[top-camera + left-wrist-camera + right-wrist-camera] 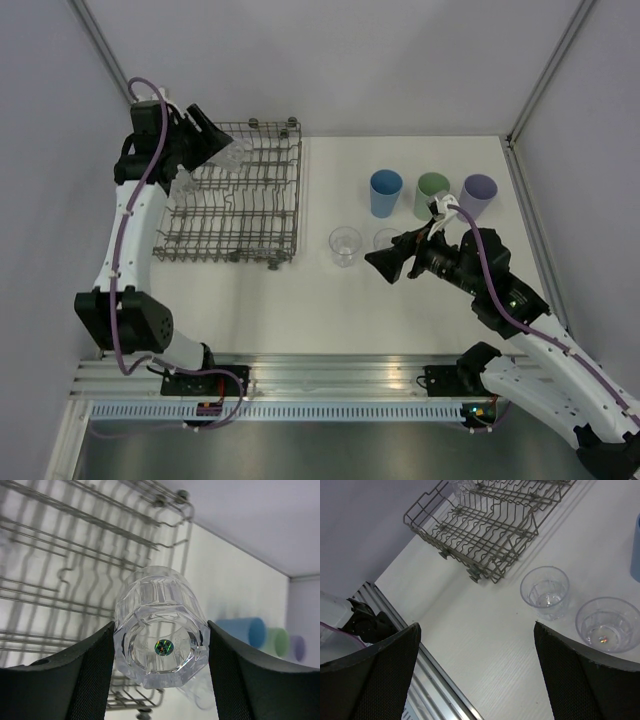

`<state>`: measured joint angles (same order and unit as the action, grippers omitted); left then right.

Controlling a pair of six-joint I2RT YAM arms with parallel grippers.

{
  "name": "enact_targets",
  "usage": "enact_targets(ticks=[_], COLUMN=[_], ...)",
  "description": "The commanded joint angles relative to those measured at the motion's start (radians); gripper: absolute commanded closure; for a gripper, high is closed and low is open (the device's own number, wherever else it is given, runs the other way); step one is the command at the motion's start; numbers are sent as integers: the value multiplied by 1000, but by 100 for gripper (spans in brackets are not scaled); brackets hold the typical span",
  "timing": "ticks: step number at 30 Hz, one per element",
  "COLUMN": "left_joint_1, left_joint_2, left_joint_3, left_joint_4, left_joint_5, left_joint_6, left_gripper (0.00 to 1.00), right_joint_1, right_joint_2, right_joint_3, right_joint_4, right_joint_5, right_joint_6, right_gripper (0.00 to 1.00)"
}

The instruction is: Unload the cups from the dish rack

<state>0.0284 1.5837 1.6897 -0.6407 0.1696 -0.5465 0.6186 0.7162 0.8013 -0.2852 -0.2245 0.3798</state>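
Gripped a clear cup between the closed-in fingers of the left gripper, at 10 o'clock in the top view, over the far-left corner of the dish rack. Held the right gripper wide open and empty at 4 o'clock, above the table. Saw two clear cups upright at 3 o'clock of the rack. Found the blue cup, green cup and purple cup in a row at 2 o'clock.

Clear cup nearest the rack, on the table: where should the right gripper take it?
Grip the side wall just under the rim, coming from above, fingers on its near and far sides. The cup stands upright, mouth up; another tumbler sits close on its right and the dish rack on its left, so those sides look tighter.
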Motion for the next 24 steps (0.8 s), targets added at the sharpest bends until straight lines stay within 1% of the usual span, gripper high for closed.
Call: enact_targets(ticks=[1, 2, 3, 4, 5, 6, 8, 9, 10, 11, 12, 13, 14, 15, 17, 19, 20, 21, 22, 24], left_joint_1=[-16, -16, -16, -53, -62, -70, -103, -114, -140, -153, -182, -199, -212, -246, -278, -327, -343, -369, -380, -412], left_joint_2=[-156, -184, -217, -266, -290, -312, -369, -384, -399, -425, -436, -442, -442, -442, -432, -427, -426, -426, -427, -435], left_joint_3=[-120, -198, -240, -278, -347, -379, -473, -501, -530, -591, -625, -656, -706, -726, -778, -814, -844, -855, -884, -913], left_joint_4=[165, 255, 310, 364, 439, 494, 573, 666, 703, 751, 860, 925, 979, 1072, 1153, 1260, 1288, 1309, 1363, 1404], left_joint_5=[237, 307, 358, 398, 442, 470, 514, 528, 538, 550, 559, 571, 599, 611, 640, 648, 648, 650, 650, 639], left_joint_6=[-139, -170, -197, -273, -311, -376, -446, -505, -538, -573, -654, -694, -734, -797, -855, -927, -944, -972, -987, -1021], left_gripper=[98, 98, 98, 98, 98, 98, 98, 98, 98, 98, 98, 98, 98, 98, 98, 98, 98, 98, 98, 98], right_joint_1=[0, 0, 0, 0, 0, 0, 1, 1, 0, 0, 0, 1, -2, -2, -2, 0, 0, 0, -2, 0], right_joint_2=[-4, -7, -12, -9, -6, 6, 19, 31, 34, 37, 42, 43, 46, 54, 58, 63, 69, 74, 75, 77], right_joint_3=[-37, -60, -71, -77, -80, -79, -71, -70, -68, -68, -67, -63, -48, -42, -37, -48, -63, -68, -71, -74], right_joint_4=[148, 182, 251, 277, 311, 348, 380, 412, 428, 443, 461, 459, 448, 411, 411, 483, 544, 567, 580, 603], right_joint_5=[-50, -68, -84, -97, -113, -124, -148, -153, -154, -154, -147, -130, -109, -58, -59, -131, -160, -195, -202, -210], right_joint_6=[108, 126, 143, 181, 195, 209, 246, 257, 266, 289, 300, 304, 314, 318, 324, 359, 378, 405, 412, 416], right_gripper=[2, 2, 2, 2, 2, 2, 2, 2, 2, 2, 2, 6, 8, 8, 10, 12, 12, 12, 12, 12])
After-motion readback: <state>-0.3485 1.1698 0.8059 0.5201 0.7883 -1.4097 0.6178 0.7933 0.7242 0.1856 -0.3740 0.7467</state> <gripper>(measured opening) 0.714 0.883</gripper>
